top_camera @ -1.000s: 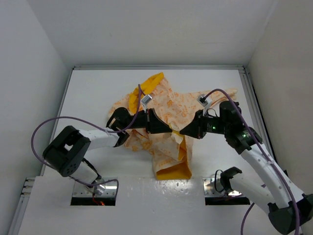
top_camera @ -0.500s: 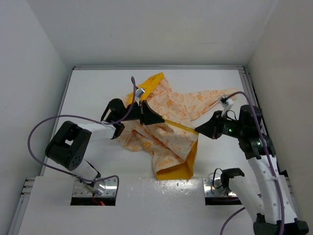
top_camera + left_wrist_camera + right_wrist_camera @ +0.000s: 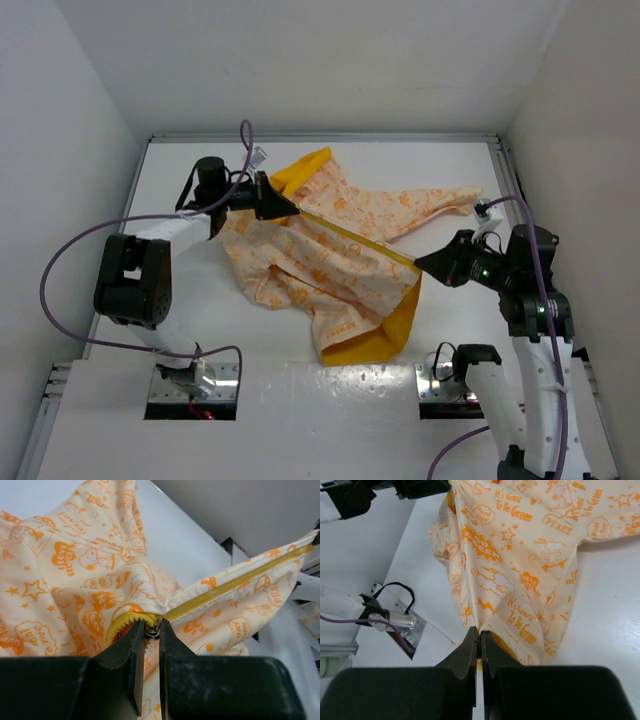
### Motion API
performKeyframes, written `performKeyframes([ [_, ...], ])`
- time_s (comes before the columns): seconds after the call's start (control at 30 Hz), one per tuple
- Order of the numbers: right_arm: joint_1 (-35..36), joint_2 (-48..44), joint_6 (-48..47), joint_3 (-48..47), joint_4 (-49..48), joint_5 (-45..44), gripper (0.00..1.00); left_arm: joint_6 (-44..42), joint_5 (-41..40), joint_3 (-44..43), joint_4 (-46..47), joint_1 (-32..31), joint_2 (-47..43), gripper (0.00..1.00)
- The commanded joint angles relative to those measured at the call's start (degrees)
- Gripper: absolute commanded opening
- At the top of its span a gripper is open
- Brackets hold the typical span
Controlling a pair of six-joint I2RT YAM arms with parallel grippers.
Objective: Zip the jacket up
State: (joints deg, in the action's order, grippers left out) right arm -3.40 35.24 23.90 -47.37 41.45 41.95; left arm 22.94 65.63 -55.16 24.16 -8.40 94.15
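Between the grippers, the zipper runs taut, far-left to near-right
At its far end the left gripper pinches the pull; the right gripper clamps the hem; the jacket lies on the table.

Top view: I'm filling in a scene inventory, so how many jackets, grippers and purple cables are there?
jacket: 1
grippers: 2, the left gripper and the right gripper
purple cables: 2
Total: 5
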Motion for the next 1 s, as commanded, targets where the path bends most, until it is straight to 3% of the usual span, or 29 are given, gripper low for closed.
performKeyframes([
  [0.0, -1.26, -2.29, -0.70, -4.21, 4.07, -4.16, 0.00, -15.10, -12.97, -4.69, -8.59, 9.63, 4.28, 0.00],
  [0.23, -1.26, -3.43, -1.40, -5.71, 6.35, -7.75, 0.00, -20.30, -16.23, -16.18, -9.49, 17.26, 14.12, 0.00],
  [0.4, -1.26, -3.78, -2.72, -5.98, 7.33, -9.00, 0.00, -19.77, -9.56, -24.81, -12.29, 21.49, 20.72, 0.00],
  [0.5, -1.26, -0.72, -4.47, -7.29, 6.46, -7.43, 0.03, -19.77, -4.83, -24.31, -13.35, 21.50, 19.42, 0.00],
  [0.53, -1.26, 0.51, -4.82, -7.47, 2.53, -5.59, 0.08, -19.77, -3.67, -22.99, -13.96, 20.54, 17.93, 0.00],
  [0.57, -1.26, 1.05, -5.26, -7.38, 0.41, -4.70, 0.32, -19.25, -2.36, -19.59, -13.97, 18.71, 14.26, 0.00],
  [0.6, -1.26, 1.40, -5.35, -6.68, -1.70, -2.69, 0.45, -19.25, 0.09, -17.81, -14.66, 17.56, 12.13, 0.00],
  [0.63, -1.26, 2.80, -5.62, -5.81, -6.08, 0.29, 0.65, -18.20, 1.42, -14.14, -15.28, 14.85, 7.76, 0.00],
  [0.67, -1.26, 3.33, -5.62, -5.45, -10.38, 0.32, 0.65, -18.19, 2.74, -12.19, -15.29, 13.25, 5.54, 0.00],
  [0.7, -1.00, 3.86, -6.66, -4.40, -12.86, 2.15, 0.75, -15.76, 3.80, -10.34, -15.29, 11.58, 3.26, 0.00],
  [0.8, 2.07, 7.55, -6.93, -3.07, -21.91, 3.49, 0.81, -9.53, 6.53, -3.31, -14.49, 3.15, -3.69, 0.00],
  [0.87, 7.66, 10.88, -10.43, -3.60, -25.09, 2.61, 0.83, -1.89, 5.58, 2.91, -5.83, -3.50, -11.15, 0.00],
  [0.93, 10.68, 12.65, -16.47, -3.16, -28.51, 2.52, 0.84, 12.61, 1.29, 6.19, 6.08, -7.22, -17.47, 0.00],
  [0.97, 15.83, 13.87, -18.34, -2.73, -28.79, 2.17, 0.86, 16.75, -0.05, 7.24, 9.47, -8.81, -18.90, 0.00],
])
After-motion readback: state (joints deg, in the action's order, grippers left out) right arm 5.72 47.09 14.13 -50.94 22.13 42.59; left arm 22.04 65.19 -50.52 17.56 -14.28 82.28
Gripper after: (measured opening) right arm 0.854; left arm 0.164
